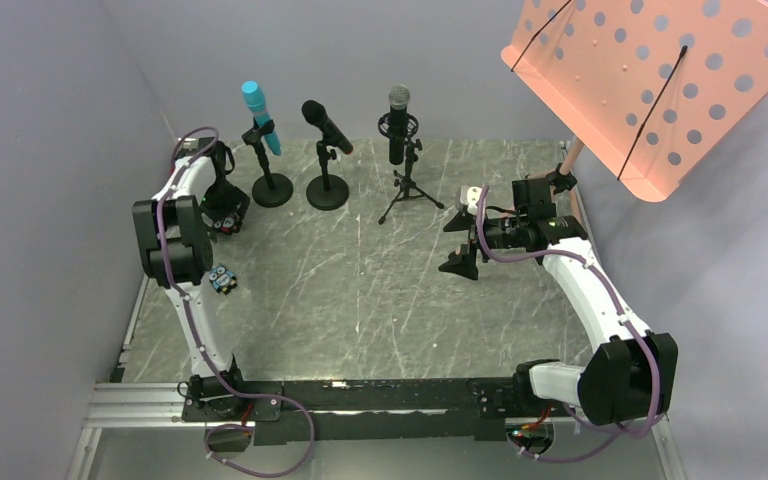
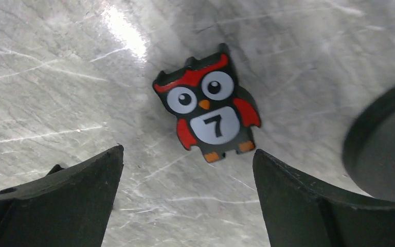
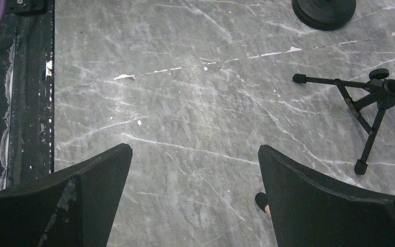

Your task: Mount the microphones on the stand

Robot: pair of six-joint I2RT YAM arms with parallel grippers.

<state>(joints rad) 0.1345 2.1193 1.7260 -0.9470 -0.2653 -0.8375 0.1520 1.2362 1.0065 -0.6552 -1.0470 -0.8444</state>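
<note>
Three microphones stand clipped in stands at the back of the table. The turquoise microphone (image 1: 260, 118) is on a round-base stand (image 1: 272, 188). A black microphone (image 1: 326, 126) sits on a second round-base stand (image 1: 327, 191). The black microphone with a silver mesh head (image 1: 398, 118) is upright on a tripod stand (image 1: 410, 192). My left gripper (image 1: 228, 214) (image 2: 187, 152) hangs open beside the turquoise microphone's stand, with nothing between its fingers. At the right, my right gripper (image 1: 463, 243) (image 3: 195, 149) is open and empty over bare table, near the tripod stand (image 3: 370, 98).
A red owl tile marked 7 (image 2: 208, 114) lies under the left gripper, next to a round stand base (image 2: 385, 149). A blue owl tile (image 1: 223, 280) lies near the left arm. An orange perforated music stand (image 1: 650, 90) overhangs the back right corner.
</note>
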